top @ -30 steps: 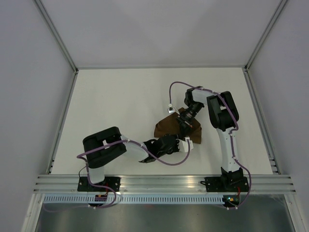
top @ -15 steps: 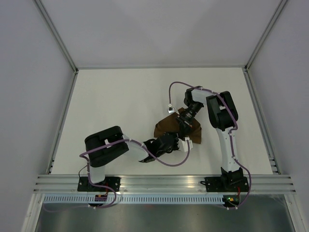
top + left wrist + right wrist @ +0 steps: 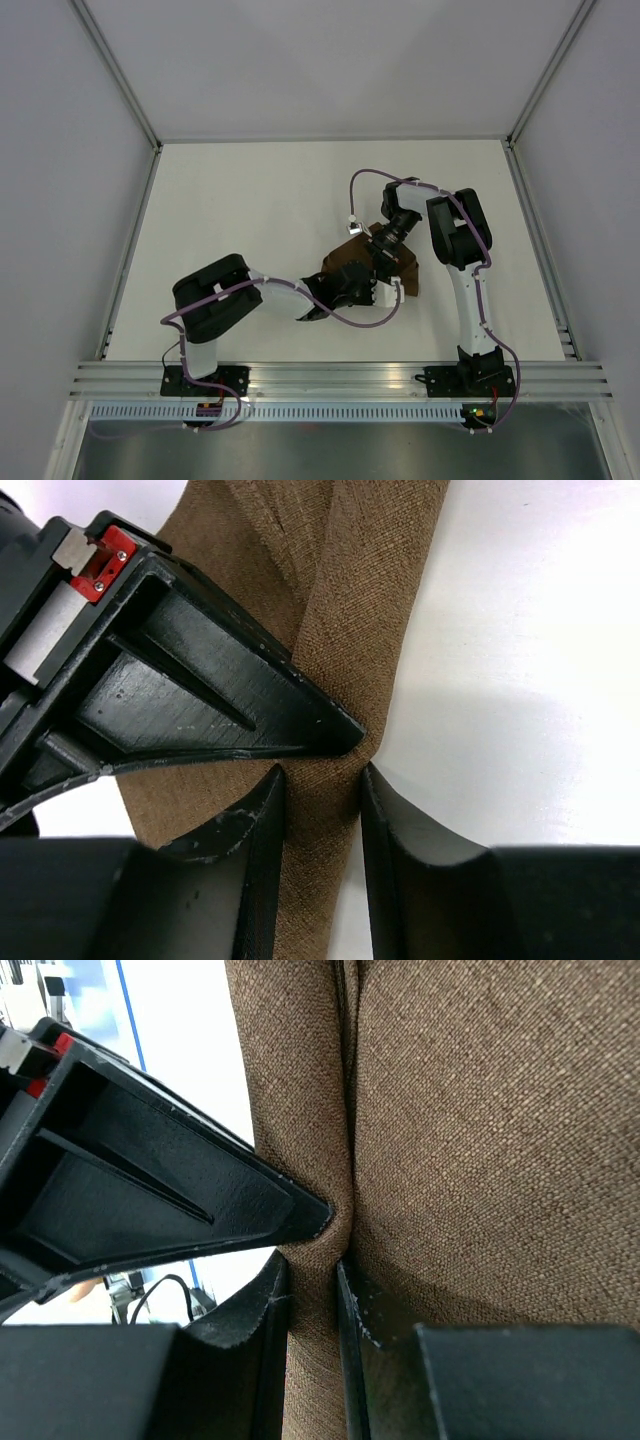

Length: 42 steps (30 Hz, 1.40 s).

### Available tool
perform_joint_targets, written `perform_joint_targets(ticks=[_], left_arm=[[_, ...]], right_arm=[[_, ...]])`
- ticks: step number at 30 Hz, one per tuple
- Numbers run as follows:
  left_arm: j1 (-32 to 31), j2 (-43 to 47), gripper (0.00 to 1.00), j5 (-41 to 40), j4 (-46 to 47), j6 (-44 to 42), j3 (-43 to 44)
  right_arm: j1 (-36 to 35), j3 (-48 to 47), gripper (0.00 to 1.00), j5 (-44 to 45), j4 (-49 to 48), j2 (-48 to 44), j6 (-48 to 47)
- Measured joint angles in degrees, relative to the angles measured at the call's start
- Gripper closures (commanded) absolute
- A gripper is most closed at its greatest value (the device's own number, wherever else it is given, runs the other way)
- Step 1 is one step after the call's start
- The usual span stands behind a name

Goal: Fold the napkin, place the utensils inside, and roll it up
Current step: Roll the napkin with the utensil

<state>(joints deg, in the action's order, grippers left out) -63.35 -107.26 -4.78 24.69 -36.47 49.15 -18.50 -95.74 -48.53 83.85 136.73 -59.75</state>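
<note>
The napkin (image 3: 338,264) sits on the worktop (image 3: 250,210) just beside the right arm (image 3: 462,260), on the side facing the left arm. It is not spread flat. It is gathered into a thick, layered bundle with a raised ridge of cloth running along it, so some folding or bunching looks done.

Both pincers meet at that ridge. The right pincer (image 3: 313,1265) is closed tight on a fold of the brown fabric, which is squeezed thin between its fingers. The left pincer (image 3: 322,785) comes in from the side of the bundle away from the right arm. Its jaws sit either side of the same ridge and are drawn in on it, so I take it to be gripping the napkin too, tip to tip with the other.

The knife shows in none of the views. It may be wrapped inside the cloth or hidden under the arms, and I cannot tell which.

My judgement is that the task is in its late middle. The cloth is doubled over and is being worked into a roll, but the bundle is loose and uneven, not a finished tidy roll. It has yet to be tightened and released.
</note>
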Motion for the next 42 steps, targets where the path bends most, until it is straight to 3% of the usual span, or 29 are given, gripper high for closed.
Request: perform_joint_targets(ticks=[6, 9, 10, 16, 21, 36, 42], left_arm=[[1.57, -0.15, 0.89, 4.74, -6.47, 0.98, 3.37], [2.34, -0.5, 0.95, 6.99, -9.03, 2.01, 4.98], [2.71, -0.63, 0.98, 8.11, -9.79, 2.49, 5.51], [5.66, -1.18, 0.98, 15.69, -12.85, 5.29, 7.74], [6.88, -2.01, 0.98, 18.78, -13.03, 6.45, 8.76], [10.93, -5.18, 0.98, 31.15, -15.47, 10.91, 12.98], [14.69, -10.19, 0.98, 40.87, -25.29, 14.82, 22.16]], right_arm=[[0.02, -0.09, 0.84, 0.39, 0.17, 0.0, 0.11], [0.13, -0.09, 0.76, 0.7, 0.24, 0.0, 0.48], [0.17, -0.09, 0.69, 0.81, 0.22, -0.02, 0.74], [0.11, 0.09, 0.5, 1.01, 0.63, -0.94, 2.64], [0.09, 0.26, 0.42, 2.1, 0.55, -2.62, 3.58], [8.09, 1.38, 0.38, 2.97, -17.75, -17.03, 11.87], [13.49, 13.31, 0.38, 2.58, -29.55, -28.59, 15.69]])
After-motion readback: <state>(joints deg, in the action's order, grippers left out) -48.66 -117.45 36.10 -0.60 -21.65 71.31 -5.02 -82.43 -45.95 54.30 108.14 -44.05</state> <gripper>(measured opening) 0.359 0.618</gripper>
